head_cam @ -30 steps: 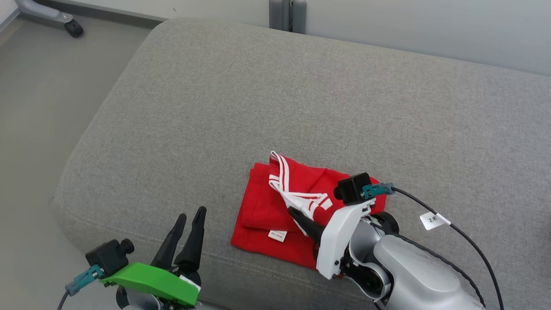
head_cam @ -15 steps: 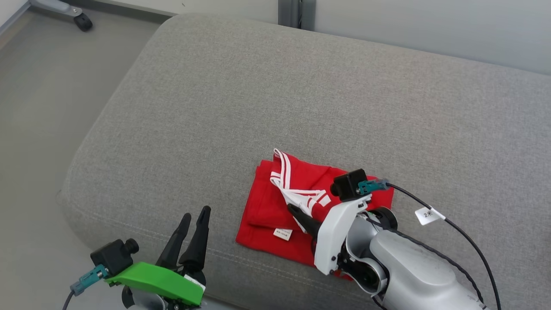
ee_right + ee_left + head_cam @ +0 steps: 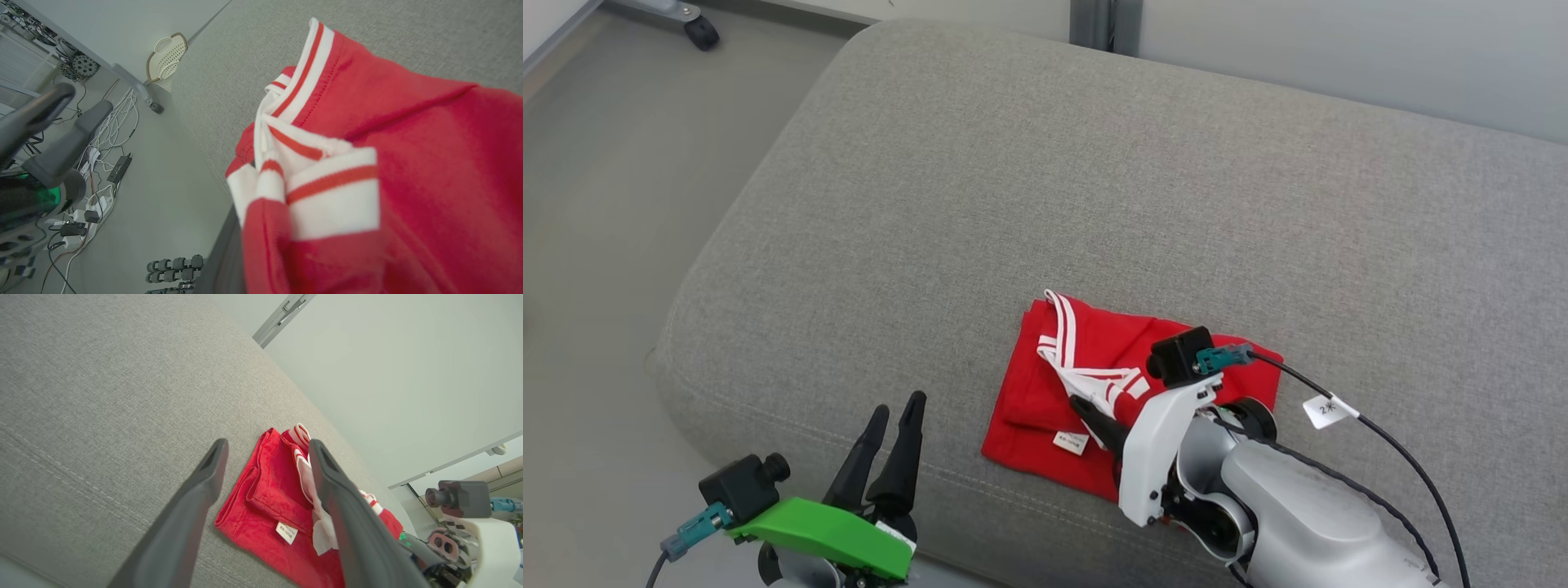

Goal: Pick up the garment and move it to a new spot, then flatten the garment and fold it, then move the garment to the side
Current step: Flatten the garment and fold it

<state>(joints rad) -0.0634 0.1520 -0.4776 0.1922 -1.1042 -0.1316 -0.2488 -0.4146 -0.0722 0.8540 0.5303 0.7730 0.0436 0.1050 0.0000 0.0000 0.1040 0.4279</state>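
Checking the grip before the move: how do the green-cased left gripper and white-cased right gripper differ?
The green-cased left gripper is open and empty; the white-cased right gripper is shut on the red white-trimmed garment. The left hangs at the grey sofa's front edge, the right over the garment. Both have dark fingers.

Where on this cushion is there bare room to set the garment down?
Free: the grey cushion behind the red garment up to the back edge, its right half beyond the cable, and a strip between the garment and the open left gripper. Crowded: the front edge, where the right gripper is shut on the garment.
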